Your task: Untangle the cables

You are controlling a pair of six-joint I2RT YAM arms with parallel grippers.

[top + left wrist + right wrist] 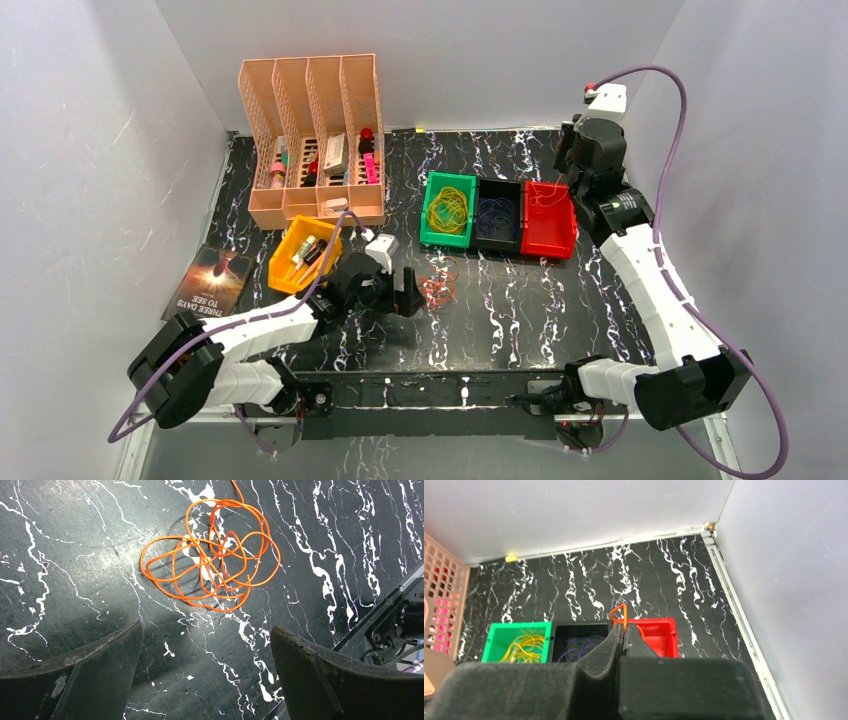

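- Two arms work over one black marbled table (520,300).
- The left gripper (205,630) has its two fingers spread wide and holds nothing. It hovers just beside one loose orange cable tangle (220,575), which lies flat on the table near the middle.
- The right gripper (623,630) has its fingers pressed together, pinching one thin orange loop (619,611) that sticks up past the tips, over the red bin (659,622).
- Three small bins stand touching in a row: a green bin (425,215) with yellow cables (449,210), a black bin (579,625) with blue-purple cables (497,214), and the red one.
- One yellow bin (283,268) holding small items sits to the left.
- One peach organiser (312,100) with four slots stands behind it.
- One book (212,282) lies at the left edge.
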